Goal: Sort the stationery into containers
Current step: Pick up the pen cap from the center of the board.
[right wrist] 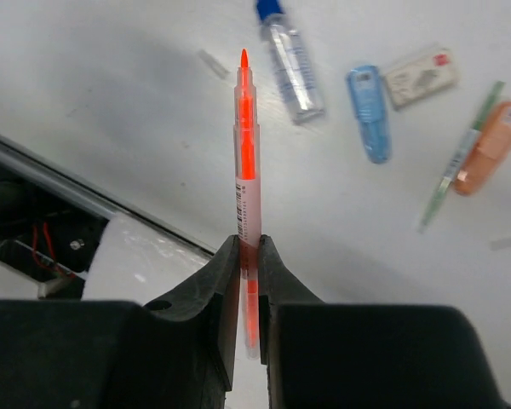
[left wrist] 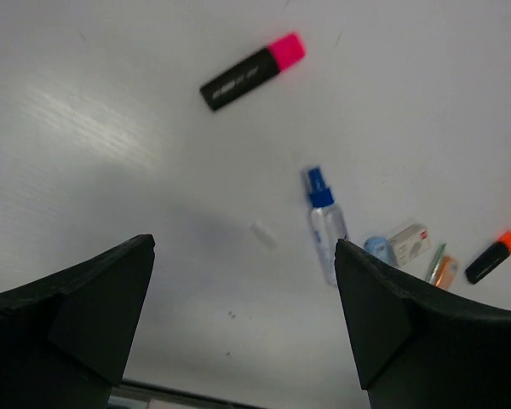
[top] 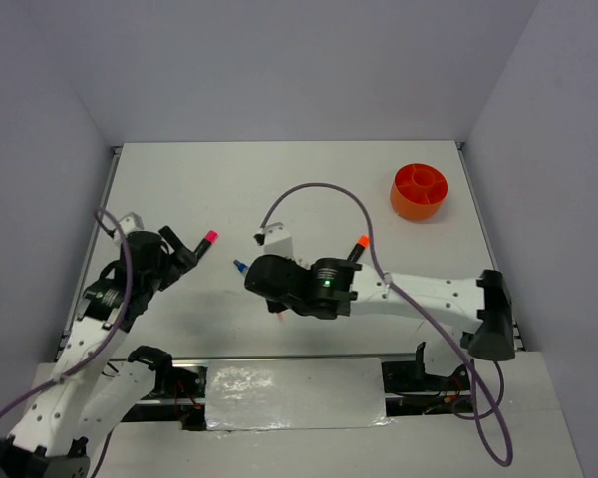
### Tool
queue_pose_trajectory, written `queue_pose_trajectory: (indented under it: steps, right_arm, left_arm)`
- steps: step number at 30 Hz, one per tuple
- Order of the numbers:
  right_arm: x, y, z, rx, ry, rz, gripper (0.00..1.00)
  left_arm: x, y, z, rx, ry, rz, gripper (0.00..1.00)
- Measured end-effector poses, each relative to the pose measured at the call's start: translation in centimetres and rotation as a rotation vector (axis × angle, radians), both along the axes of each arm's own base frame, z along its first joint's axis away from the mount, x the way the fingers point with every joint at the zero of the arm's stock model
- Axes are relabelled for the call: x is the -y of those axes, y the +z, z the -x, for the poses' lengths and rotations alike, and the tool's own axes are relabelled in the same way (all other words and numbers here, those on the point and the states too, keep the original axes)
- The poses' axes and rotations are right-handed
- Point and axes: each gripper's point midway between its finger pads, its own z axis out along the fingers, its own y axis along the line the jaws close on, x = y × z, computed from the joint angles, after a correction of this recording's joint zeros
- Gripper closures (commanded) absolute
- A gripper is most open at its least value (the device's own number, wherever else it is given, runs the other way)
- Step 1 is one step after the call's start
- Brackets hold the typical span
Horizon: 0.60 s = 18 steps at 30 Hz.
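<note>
Orange thin pen [right wrist: 247, 145] is being pinched near its tail by the right gripper [right wrist: 249, 247], long axis running straight out ahead of it, while the round, squat orange divided plastic tub [top: 409, 207] is sitting well apart toward the far right, nearer this arm.

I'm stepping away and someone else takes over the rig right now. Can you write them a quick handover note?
Left gripper: open, empty, hovering near the pink-capped highlighter.
Right gripper: shut on the thin orange pen.
On the table: blue-capped tube, blue clip, whitish block, peach piece, orange-capped highlighter.
Orange tub: far right of the table; nothing visible in it from the top view.
Done: no item seen sorted.
Left: carry the pen to the tub, then every other item.
</note>
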Motion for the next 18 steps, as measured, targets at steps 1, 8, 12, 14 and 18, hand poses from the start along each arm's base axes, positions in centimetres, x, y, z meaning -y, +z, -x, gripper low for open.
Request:
queue_pose_trajectory:
  steps: [1,8,12,14,18]
  right_arm:
    - [1.1,0.8,-0.3,0.019,-0.019,-0.004,1.00]
    - [9.3,0.2,-1.8,0.062,-0.145,0.091,1.00]
    - [12.1,0.9,-2.0,0.084,-0.183,0.061,1.00]
    - [12.7,1.3,-1.9,0.091,-0.184,0.046,1.00]
    - [12.8,0.8,-2.0,0.091,-0.188,0.073,1.00]
  left_arm:
    - [0.7,-1.9,-0.2,-0.051,0.003,0.032,0.01]
    - [4.9,-10.3,1.7,-0.320,0.060,0.162,0.01]
    - [7.0,-12.0,1.1,-0.402,0.106,0.182,0.01]
    - [7.6,-12.9,0.5,-0.440,0.141,0.187,0.03]
    - [8.0,-14.8,0.1,-0.522,0.206,0.176,0.04]
